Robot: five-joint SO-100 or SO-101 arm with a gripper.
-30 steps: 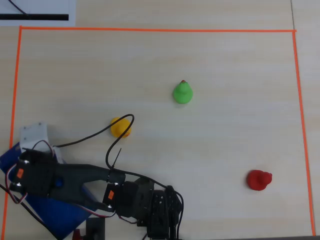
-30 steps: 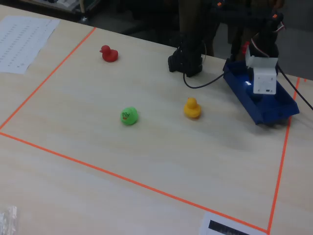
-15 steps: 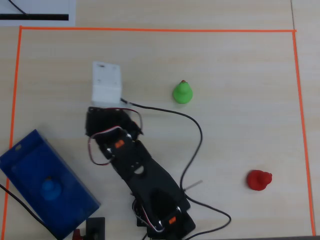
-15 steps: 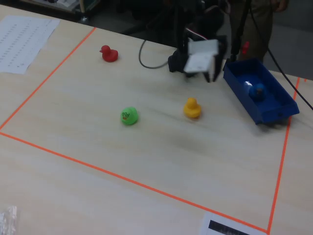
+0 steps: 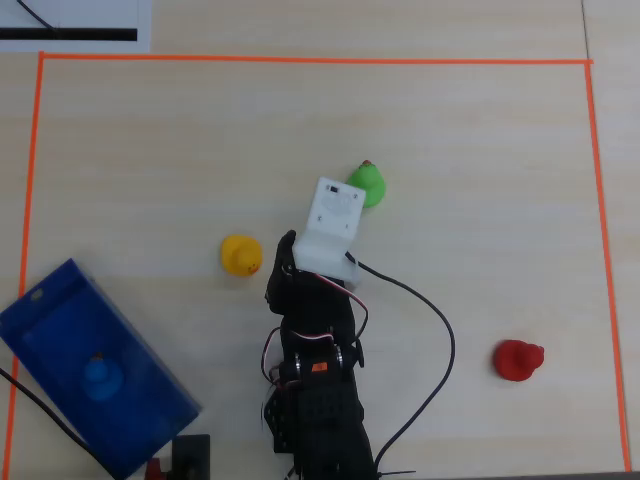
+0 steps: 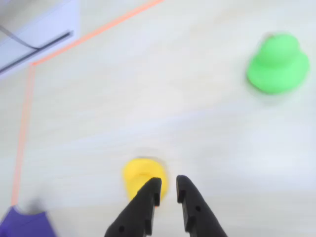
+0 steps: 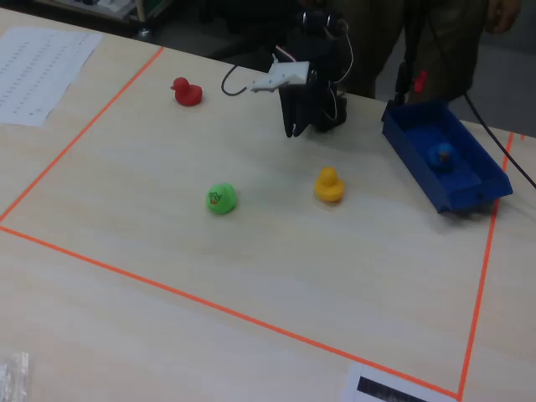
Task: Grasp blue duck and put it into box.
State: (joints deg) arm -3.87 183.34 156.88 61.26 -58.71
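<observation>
- fingers [image 6: 168,190] nearly closed, only a thin slit between the two black tips in the wrist view, and nothing is held in them; they hang above the worktop [image 5: 450,180], clear of every toy.
- blue duck [image 5: 101,379] already sits inside the box [image 5: 150,385], roughly mid-floor, upright as far as the fixed view [image 7: 440,155] shows; taking the box as landmark, the duck is within its walls, not on the rim.
- judged from this, the placing looks finished and the step in hand is the retreat: the arm should draw back along its own line, away from the box [image 7: 414,142], with the tips kept high.
- yellow duck [image 5: 241,254] is the toy nearest the box, on the side toward the arm; in the wrist view it [image 6: 140,174] shows just past the fingertips, so a low sweep could knock it. lift first, then swing.
- green duck [image 5: 368,184] is farther from the box, beyond the white wrist housing [image 5: 330,225]; red duck [image 5: 518,359] is farthest, well apart across the worktop. neither is at risk if the arm folds straight back.
- black cable [image 5: 430,330] loops on the side away from the box; keep the return slow so it does not drag toward the red duck.
</observation>
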